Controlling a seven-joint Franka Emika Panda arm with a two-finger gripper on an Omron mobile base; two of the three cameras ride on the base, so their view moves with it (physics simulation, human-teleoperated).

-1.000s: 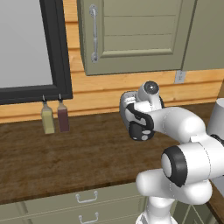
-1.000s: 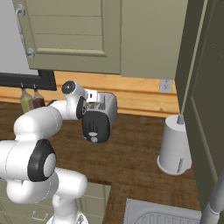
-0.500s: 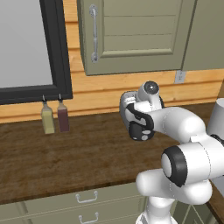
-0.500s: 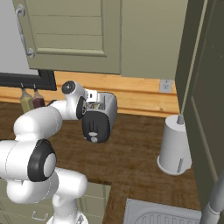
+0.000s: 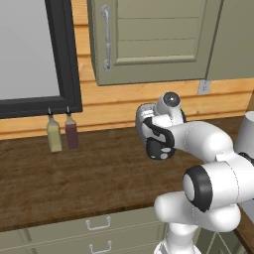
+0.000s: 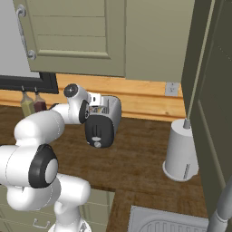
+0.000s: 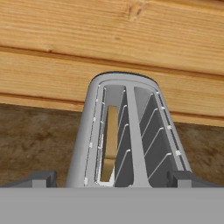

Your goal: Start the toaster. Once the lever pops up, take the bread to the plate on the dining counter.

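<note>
Above the toaster (image 7: pixel 127 131) I see my gripper (image 7: pixel 111 178) wide open (empty); one bread (image 7: pixel 110 144) slice sits in its left of two slots.

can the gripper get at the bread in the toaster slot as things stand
Probably yes. The open gripper hangs right above the toaster, its fingertips spread to either side, and the bread stands upright in the left slot with nothing over it. The slot is narrow, though, so the fingers may be a tight fit.

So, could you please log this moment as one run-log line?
gripper: open, above toaster | bread: in left slot | toaster on dark wood worktop | plate: not reached
</note>
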